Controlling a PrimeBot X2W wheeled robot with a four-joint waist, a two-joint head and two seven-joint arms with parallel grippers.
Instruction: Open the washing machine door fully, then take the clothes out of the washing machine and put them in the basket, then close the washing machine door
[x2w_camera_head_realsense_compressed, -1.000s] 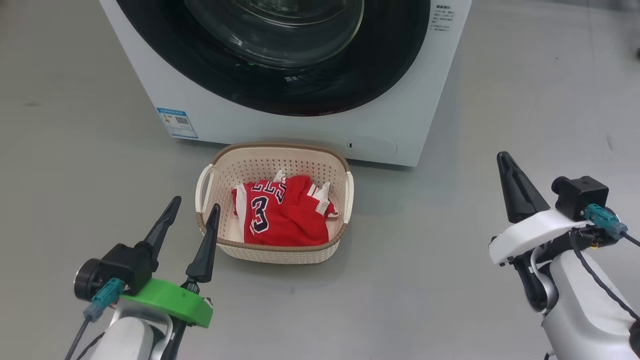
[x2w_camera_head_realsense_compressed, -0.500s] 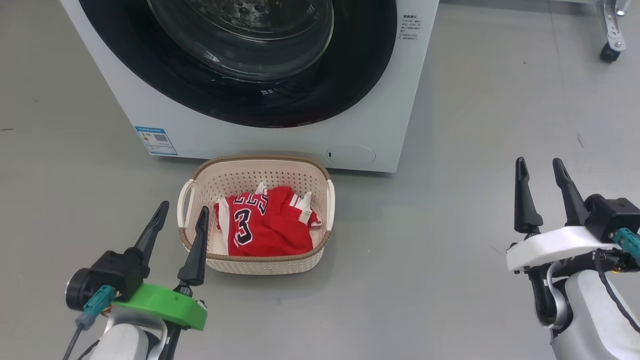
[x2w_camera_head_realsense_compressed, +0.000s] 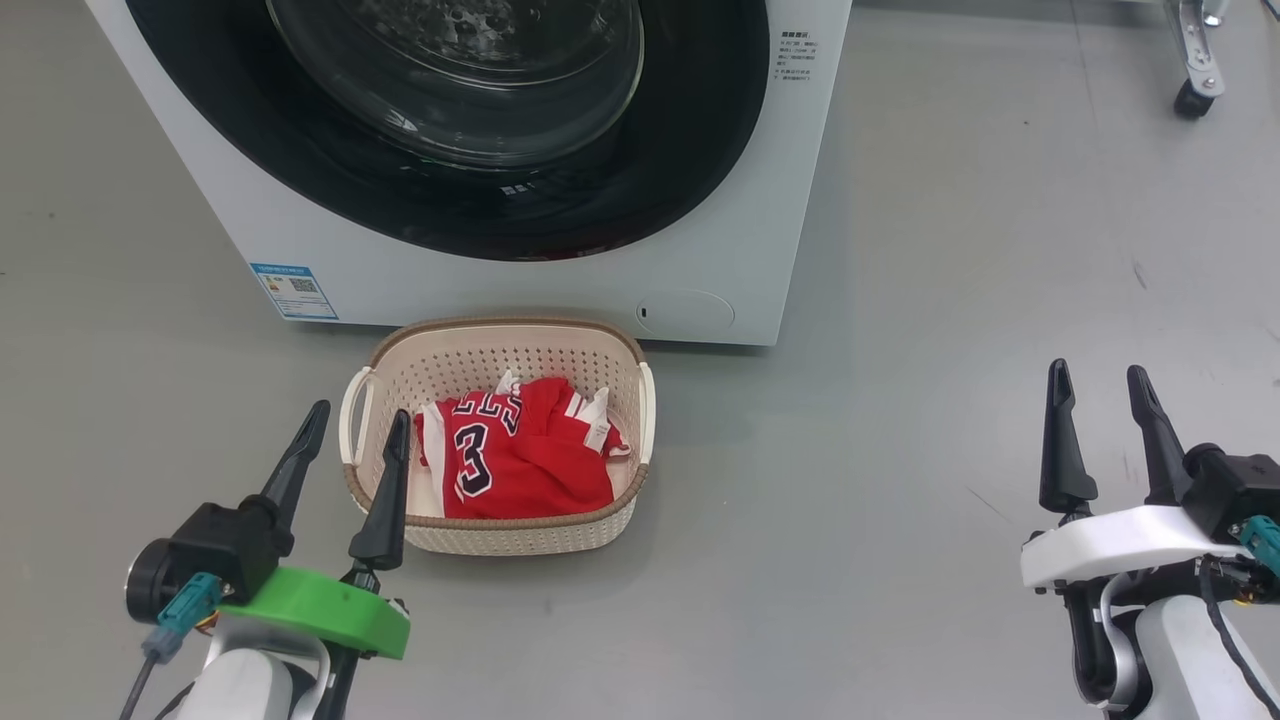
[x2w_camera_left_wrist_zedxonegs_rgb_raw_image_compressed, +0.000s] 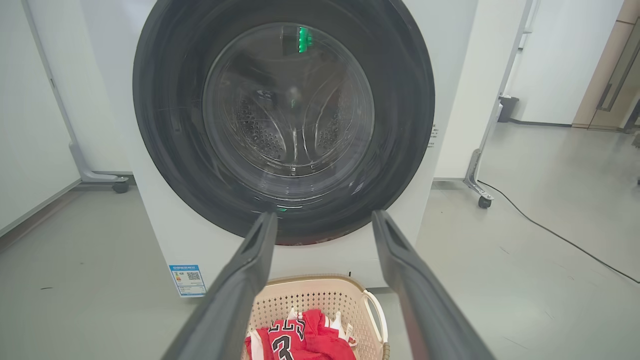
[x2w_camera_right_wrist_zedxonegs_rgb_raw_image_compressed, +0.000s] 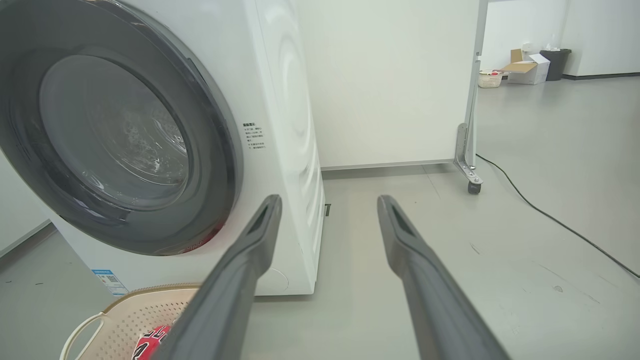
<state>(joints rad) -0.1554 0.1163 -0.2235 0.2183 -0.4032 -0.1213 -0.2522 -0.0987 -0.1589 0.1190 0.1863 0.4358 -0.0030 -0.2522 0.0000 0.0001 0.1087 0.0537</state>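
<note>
At 7 o'clock the left pincer (x2w_camera_head_realsense_compressed: 360, 412) and at 4 o'clock the right pincer (x2w_camera_head_realsense_compressed: 1097, 368) stand spread and empty. Beyond, the basket (x2w_camera_head_realsense_compressed: 495, 335) holds the red clothes (x2w_camera_head_realsense_compressed: 520, 460). At 12 o'clock the washing machine (x2w_camera_head_realsense_compressed: 780, 200) door (x2w_camera_head_realsense_compressed: 700, 150) looks shut, so the task seems finished. Next, only check the latch.

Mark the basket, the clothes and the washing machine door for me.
basket (x2w_camera_head_realsense_compressed: 520, 537): head view, front wall.
clothes (x2w_camera_head_realsense_compressed: 535, 470): head view, red fabric beside the number.
washing machine door (x2w_camera_left_wrist_zedxonegs_rgb_raw_image_compressed: 289, 110): left wrist view, centre of glass bowl.

Head looks down; wrists low, forward; all share basket (x2w_camera_head_realsense_compressed: 505, 324)
</note>
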